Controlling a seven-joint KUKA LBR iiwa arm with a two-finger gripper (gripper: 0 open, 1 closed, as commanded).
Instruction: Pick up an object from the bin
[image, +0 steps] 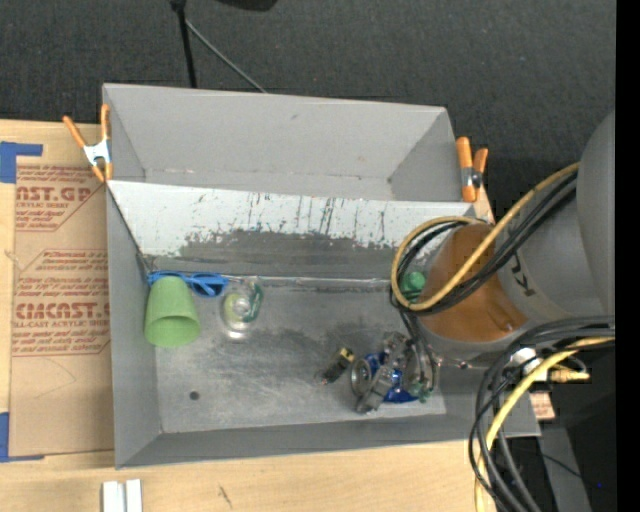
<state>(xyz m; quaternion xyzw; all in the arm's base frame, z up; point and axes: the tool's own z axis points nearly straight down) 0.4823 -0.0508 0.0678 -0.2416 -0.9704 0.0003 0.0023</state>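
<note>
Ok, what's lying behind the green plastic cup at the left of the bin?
A flat blue plastic piece sticks out from behind the green plastic cup. Part of it is covered by the cup, so its full shape cannot be seen.

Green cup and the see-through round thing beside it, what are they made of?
The green cup looks like matte plastic: even colour, no glare. The see-through round thing could be glass or clear plastic: bright glints, grey showing through.

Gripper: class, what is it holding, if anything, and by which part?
Cannot be told; the gripper is down at a small blue thing in the bin's lower-right corner.
</note>
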